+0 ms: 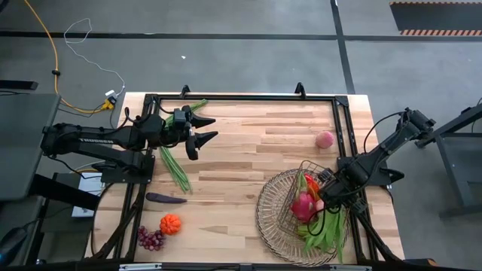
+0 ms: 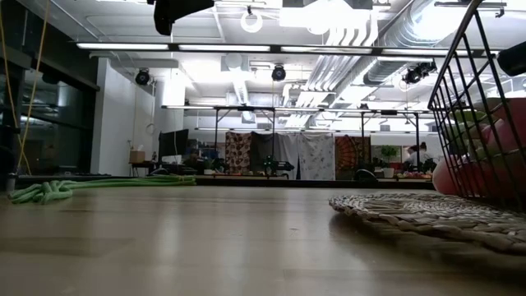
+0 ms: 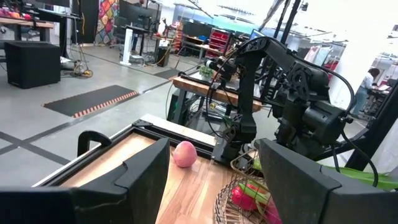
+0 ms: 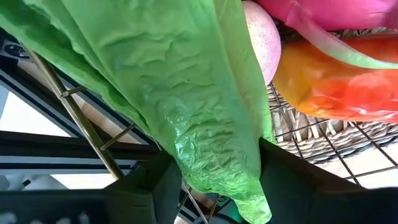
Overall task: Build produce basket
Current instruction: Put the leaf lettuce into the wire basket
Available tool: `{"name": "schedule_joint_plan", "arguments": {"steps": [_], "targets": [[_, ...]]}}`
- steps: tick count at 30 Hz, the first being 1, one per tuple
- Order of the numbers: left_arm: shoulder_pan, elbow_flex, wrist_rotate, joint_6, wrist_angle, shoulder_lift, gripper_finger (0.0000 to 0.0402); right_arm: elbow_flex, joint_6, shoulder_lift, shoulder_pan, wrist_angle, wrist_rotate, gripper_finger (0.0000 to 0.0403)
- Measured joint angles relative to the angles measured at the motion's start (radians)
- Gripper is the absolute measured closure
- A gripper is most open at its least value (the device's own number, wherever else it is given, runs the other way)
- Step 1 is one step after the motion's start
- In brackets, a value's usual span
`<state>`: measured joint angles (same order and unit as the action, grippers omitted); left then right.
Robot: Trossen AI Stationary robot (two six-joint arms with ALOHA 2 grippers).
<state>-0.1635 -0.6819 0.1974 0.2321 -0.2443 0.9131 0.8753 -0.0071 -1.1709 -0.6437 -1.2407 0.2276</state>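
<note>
**Right arm setting green leafy item into basket; release under way**

The basket (image 1: pixel 275 226) sits at the near right of the tabletop (image 1: pixel 248 162). Already inside: pink dragon fruit (image 1: pixel 303 205), a red pepper (image 1: pixel 312 183), and green leafy produce (image 1: pixel 325 232) draped over the rim on the side nearest the right arm.

The right end effector (image 1: pixel 329 197) is over the basket. In the right wrist view the green leaf (image 4: pixel 186 106) runs between its two fingers (image 4: pixel 149 186). The jaws look partly parted, but I cannot tell whether the leaf is pinched or already free.

The left end effector (image 1: pixel 202 129) hovers released and empty above the far left of the tabletop, near the bean bunches (image 1: pixel 175 167).

Still outside the basket: peach (image 1: pixel 324 139), eggplant (image 1: pixel 166 199), pumpkin (image 1: pixel 171 223), grapes (image 1: pixel 151 239).

Judgement on doing the step well: open fully before lifting, then withdraw straight up, so the thin leaf does not snag a finger and drag back out over the rim. The leaf hangs outward, so a sideways exit risks pulling it off.
</note>
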Motion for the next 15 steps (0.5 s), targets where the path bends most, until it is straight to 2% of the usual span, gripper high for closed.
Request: {"name": "schedule_joint_plan", "arguments": {"steps": [7,15], "targets": [[0.000,0.000,0.000,0.000,0.000,0.000,0.0163,-0.001,0.007,0.000,0.000,0.005,0.008,0.0198],[0.000,0.000,-0.001,0.000,0.000,0.000,0.0163,-0.001,0.005,0.000,0.000,0.009,0.005,0.0114]]}}
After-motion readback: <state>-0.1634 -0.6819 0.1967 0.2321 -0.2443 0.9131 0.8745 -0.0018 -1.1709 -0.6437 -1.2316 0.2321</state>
